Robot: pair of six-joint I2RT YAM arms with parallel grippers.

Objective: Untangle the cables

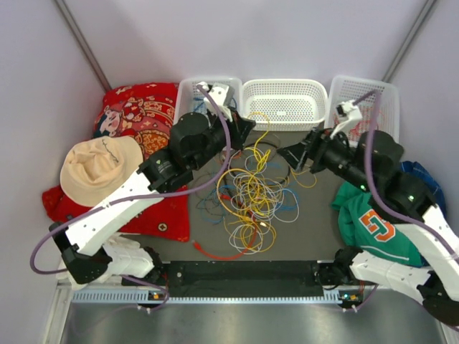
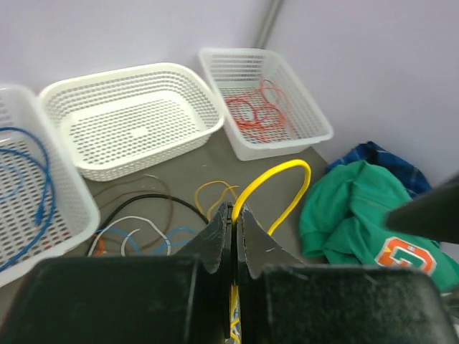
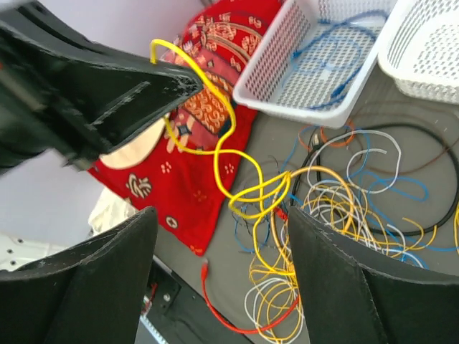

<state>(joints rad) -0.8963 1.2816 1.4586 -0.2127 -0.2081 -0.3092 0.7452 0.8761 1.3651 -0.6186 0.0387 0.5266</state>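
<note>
Top external view: a tangle of thin yellow, white, blue and black cables sits mid-worktop, mostly unsorted. Left tool is clamped on one yellow cable loop, raised toward 12 o'clock. Right tool gapes wide, holding nothing. Blue cables lie in the white mesh basket at 11 o'clock, and red-orange cables in the 1 o'clock basket. I judge most of the sorting is still to do.

Cables heaped centre; three baskets behind; hat on cloth left; shirt right.
</note>
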